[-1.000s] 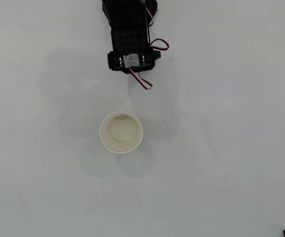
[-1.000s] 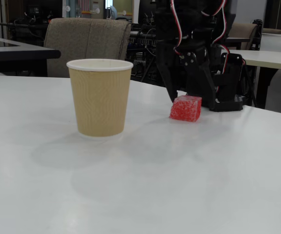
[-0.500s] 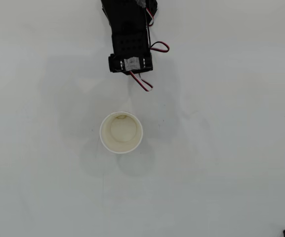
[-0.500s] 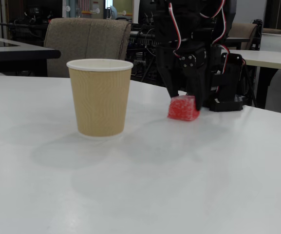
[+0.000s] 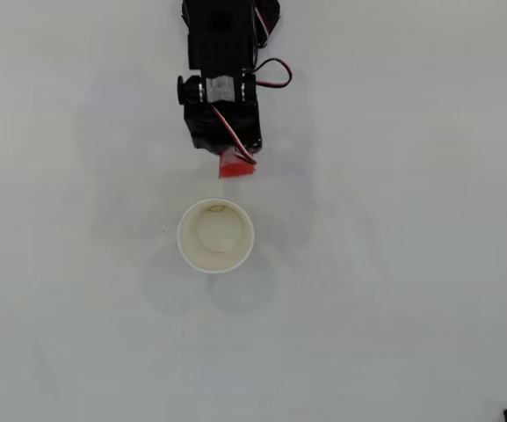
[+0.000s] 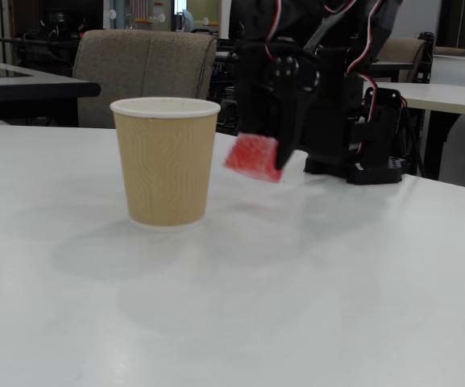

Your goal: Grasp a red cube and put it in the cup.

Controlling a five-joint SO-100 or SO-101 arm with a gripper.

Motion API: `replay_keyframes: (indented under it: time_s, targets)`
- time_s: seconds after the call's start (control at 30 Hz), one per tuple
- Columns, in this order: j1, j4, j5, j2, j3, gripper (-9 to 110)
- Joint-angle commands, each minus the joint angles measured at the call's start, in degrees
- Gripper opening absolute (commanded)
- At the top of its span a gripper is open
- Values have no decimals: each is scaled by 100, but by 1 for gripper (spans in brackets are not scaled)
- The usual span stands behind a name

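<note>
The jaws hold the red cube (image 6: 252,157) tilted, off the desk; lift it above the cup (image 6: 166,161) rim before crossing.

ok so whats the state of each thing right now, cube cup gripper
red cube: held in the gripper, lifted off the table, tilted, blurred in the fixed view
cup: upright on the table, open top, nothing visible inside
gripper: shut on the red cube, beside the cup, not above its opening
</note>
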Motion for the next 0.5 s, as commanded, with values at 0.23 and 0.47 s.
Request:
replay_keyframes:
  time_s: [0.23,0.47]
  targets:
    - [387,-281,79,923,-149,4]
    - [589,-413,79,1160,-158,4]
